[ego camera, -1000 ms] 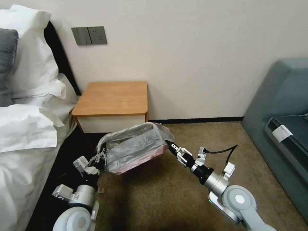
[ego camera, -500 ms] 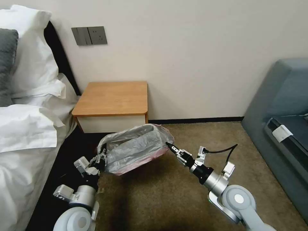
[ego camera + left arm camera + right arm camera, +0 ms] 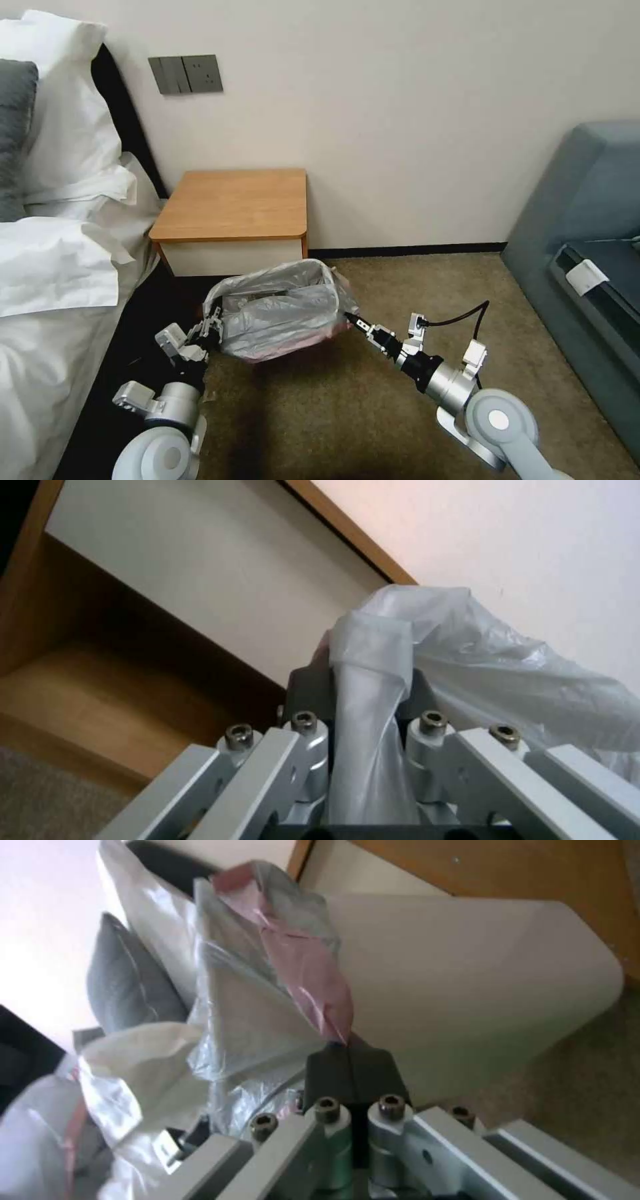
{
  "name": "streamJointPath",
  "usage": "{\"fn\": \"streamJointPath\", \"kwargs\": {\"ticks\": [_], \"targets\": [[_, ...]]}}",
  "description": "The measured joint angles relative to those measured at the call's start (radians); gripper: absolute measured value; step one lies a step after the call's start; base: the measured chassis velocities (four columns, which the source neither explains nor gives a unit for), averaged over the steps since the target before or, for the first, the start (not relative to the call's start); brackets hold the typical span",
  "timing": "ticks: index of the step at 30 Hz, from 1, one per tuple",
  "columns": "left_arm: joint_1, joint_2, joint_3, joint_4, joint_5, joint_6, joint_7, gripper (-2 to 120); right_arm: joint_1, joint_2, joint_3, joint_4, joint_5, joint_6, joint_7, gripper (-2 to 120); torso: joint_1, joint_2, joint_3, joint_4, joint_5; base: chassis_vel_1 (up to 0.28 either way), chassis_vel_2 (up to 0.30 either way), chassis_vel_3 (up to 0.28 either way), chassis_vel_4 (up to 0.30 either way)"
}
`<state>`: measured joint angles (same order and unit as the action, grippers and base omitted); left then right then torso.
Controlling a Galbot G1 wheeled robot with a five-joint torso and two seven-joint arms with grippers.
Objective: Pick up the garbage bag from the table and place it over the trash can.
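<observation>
Both arms are down low in front of the nightstand (image 3: 233, 203), and the garbage bag (image 3: 280, 313) is stretched between them, well off the tabletop. The left gripper (image 3: 212, 325) has its jaws pinching a bunched fold of grey plastic at the bag's left edge; the left wrist view shows that fold running up between the fingers. The right gripper (image 3: 348, 318) has its dark jaws pressed together on the pinkish rim at the bag's right side.

The pick-up looks done. The bag's mouth is open and draped around the top of the trash can (image 3: 480, 980), whose cream wall shows just past the right gripper in the right wrist view. How far the plastic has gone down over the rim on the near and far sides cannot be told, so the fitting seems close to finished, with seating the rim and letting go left to do.

The nightstand's orange-brown top is bare. The bin stands on tan carpet (image 3: 373, 413), just in front of the nightstand. White bedding (image 3: 60, 267) lies to the left, a grey-blue sofa (image 3: 587, 220) to the right, and a grey switch plate (image 3: 185, 73) sits on the wall.
</observation>
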<state>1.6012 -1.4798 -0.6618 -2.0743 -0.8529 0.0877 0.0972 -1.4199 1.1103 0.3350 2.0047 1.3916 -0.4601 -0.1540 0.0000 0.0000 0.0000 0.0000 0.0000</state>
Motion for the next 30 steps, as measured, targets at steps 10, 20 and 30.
{"fn": "streamJointPath", "kwargs": {"ticks": [10,20,30], "targets": [[0.003,0.002,0.000,-0.008,-0.013,0.008,-0.002,11,0.037,0.017,-0.052,-0.061,-0.128,0.023,0.002,0,0.000,0.000,0.000,0.0000,0.0000,0.000,0.000,0.000,0.000],[0.018,0.001,0.000,-0.031,-0.023,0.032,-0.002,11,0.098,0.050,-0.092,-0.163,-0.268,0.099,-0.020,0,0.000,0.000,0.000,0.0000,0.0001,0.000,0.000,0.000,0.000],[0.027,-0.001,-0.001,-0.038,-0.021,0.043,-0.003,11,0.119,0.061,-0.074,-0.211,-0.315,0.139,-0.028,0,0.000,0.000,0.000,0.0000,0.0000,0.000,0.000,0.000,0.000]]}}
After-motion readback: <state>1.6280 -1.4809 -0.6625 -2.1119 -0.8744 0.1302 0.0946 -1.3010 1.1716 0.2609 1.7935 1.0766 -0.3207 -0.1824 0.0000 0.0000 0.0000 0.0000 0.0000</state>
